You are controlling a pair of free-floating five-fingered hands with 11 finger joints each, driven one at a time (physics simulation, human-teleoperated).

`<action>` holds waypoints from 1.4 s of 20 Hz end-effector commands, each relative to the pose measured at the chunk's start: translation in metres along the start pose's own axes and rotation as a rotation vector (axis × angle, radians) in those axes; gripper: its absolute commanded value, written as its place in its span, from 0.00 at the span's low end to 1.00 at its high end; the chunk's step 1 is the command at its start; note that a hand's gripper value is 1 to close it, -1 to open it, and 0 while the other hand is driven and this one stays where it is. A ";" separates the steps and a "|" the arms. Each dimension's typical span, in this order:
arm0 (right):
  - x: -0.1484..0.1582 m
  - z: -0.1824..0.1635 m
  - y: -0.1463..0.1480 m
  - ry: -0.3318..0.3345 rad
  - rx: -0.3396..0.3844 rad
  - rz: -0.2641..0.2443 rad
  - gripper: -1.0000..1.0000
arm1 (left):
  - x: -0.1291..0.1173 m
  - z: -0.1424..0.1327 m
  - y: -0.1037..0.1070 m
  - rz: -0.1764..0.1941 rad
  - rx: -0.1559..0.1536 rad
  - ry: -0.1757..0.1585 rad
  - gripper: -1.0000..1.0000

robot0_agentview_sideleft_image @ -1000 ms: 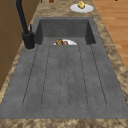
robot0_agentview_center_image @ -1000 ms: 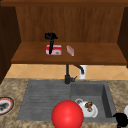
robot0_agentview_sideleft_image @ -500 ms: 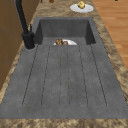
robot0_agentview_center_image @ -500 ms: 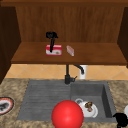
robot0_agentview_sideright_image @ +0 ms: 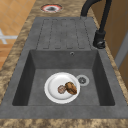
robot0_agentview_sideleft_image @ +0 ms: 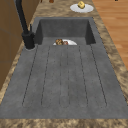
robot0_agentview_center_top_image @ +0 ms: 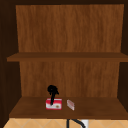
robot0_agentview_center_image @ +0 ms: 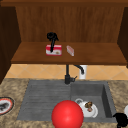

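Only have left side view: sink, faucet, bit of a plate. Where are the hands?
Observer: Left hand is up at the cabinet's lower shelf, over a red box, seemingly touching it.
Operator: Right one?
Observer: Right hand hangs low by the sink's front right corner, at the counter.
Operator: Anything else on that shelf?
Observer: A small pale packet just right of the box.

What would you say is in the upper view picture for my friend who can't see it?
A black left hand hangs over a red and white box on the lowest wooden shelf, with straight fingers pointing down onto the box top. A small pinkish packet lies just right of the box. Another shelf sits above.
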 end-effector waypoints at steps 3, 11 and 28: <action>0.000 0.000 0.000 0.000 0.000 0.000 0.50 | -0.023 0.002 0.012 0.153 0.013 0.004 0.00; 0.000 0.000 0.000 0.000 0.000 0.000 0.50 | -0.035 0.003 0.004 0.130 0.009 0.001 0.00; 0.000 0.000 0.000 0.000 0.000 0.000 0.50 | -0.062 0.006 -0.008 0.119 0.010 0.004 0.00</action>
